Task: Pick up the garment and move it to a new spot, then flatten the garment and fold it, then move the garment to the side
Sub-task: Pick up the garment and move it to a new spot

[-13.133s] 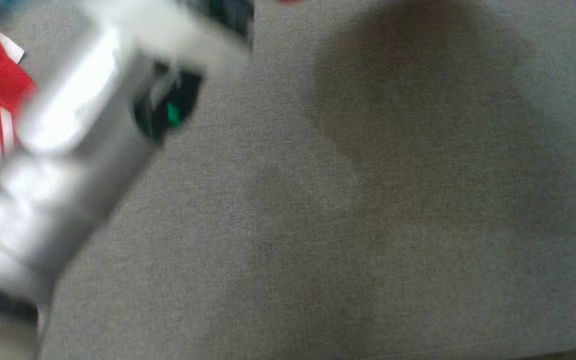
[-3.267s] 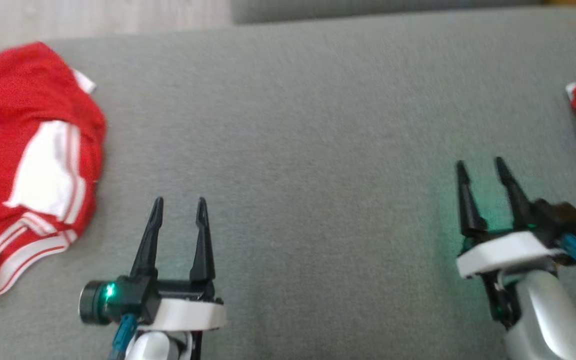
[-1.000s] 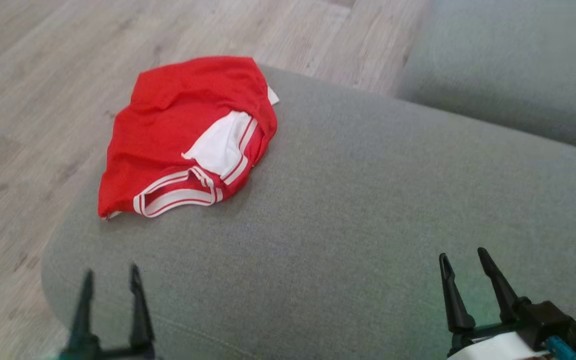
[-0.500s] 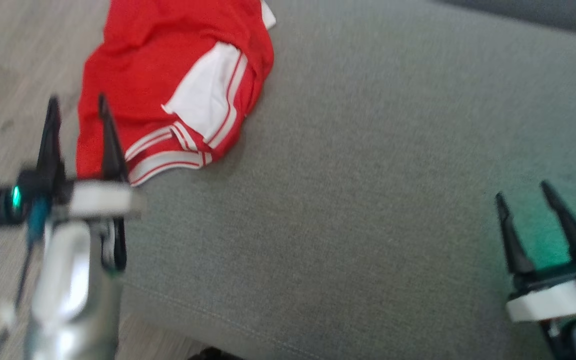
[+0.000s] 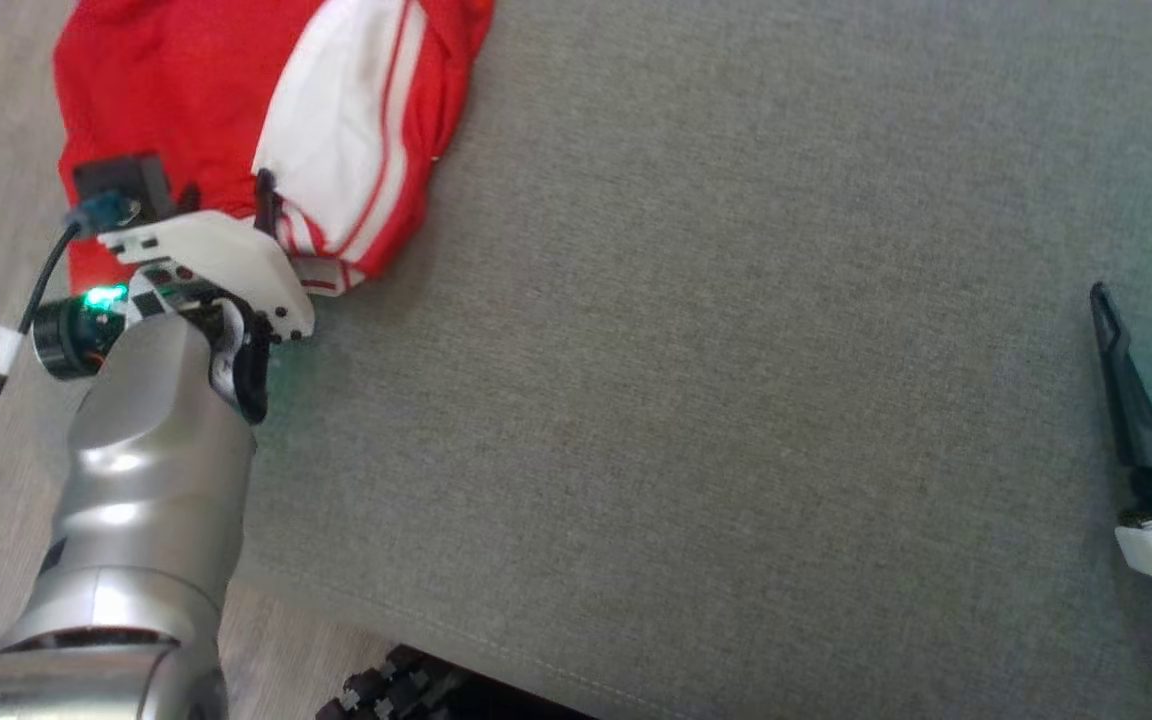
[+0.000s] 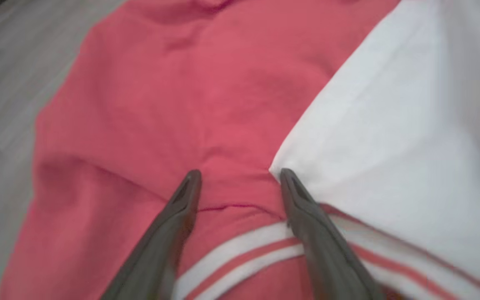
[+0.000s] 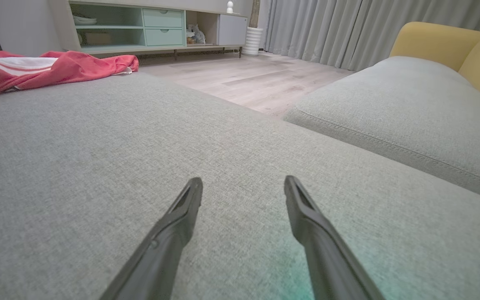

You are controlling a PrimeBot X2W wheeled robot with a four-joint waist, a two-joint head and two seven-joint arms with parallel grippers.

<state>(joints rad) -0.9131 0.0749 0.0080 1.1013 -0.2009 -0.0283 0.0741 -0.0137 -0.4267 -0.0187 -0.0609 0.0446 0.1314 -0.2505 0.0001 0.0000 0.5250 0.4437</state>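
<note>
Garment (image 5: 186,110): red-and-white heap, upper left of head view, on cushion (image 5: 736,350) edge. Left gripper (image 6: 240,179), short of it a moment ago, is now poised over the fabric, jaws spread, possibly touching; I read pickup as imminent. Right gripper (image 7: 243,183) released, lower right.

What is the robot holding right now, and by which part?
Nothing is held. The left gripper stands open over the red garment, its fingers not closed on the cloth. The right gripper is open above the grey cushion.
</note>
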